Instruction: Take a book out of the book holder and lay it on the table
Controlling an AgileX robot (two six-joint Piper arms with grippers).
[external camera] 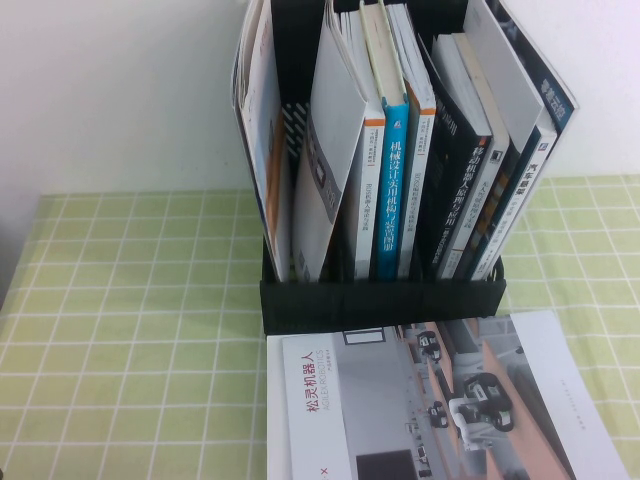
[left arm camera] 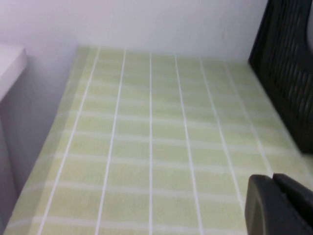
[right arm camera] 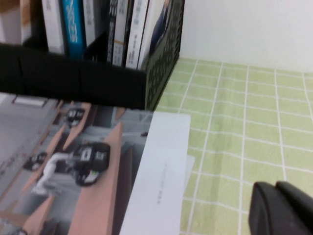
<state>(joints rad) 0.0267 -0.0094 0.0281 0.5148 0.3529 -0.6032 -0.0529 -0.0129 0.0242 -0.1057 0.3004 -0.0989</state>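
Lying flat against book holder (external camera: 385,300) lip: magazine (external camera: 440,400); both pincers shut.

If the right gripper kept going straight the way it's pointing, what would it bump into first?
Probably just the table. The right gripper, shut, points over bare green cloth toward the white wall, with the magazine and book holder off to one side. Depth is hard to judge.

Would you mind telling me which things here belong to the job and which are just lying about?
Job: book in the left slot of the book holder; table; right gripper, shut, above the cloth beside the magazine.
Lying about: magazine flat before the holder; other books; left gripper, shut, above the cloth.
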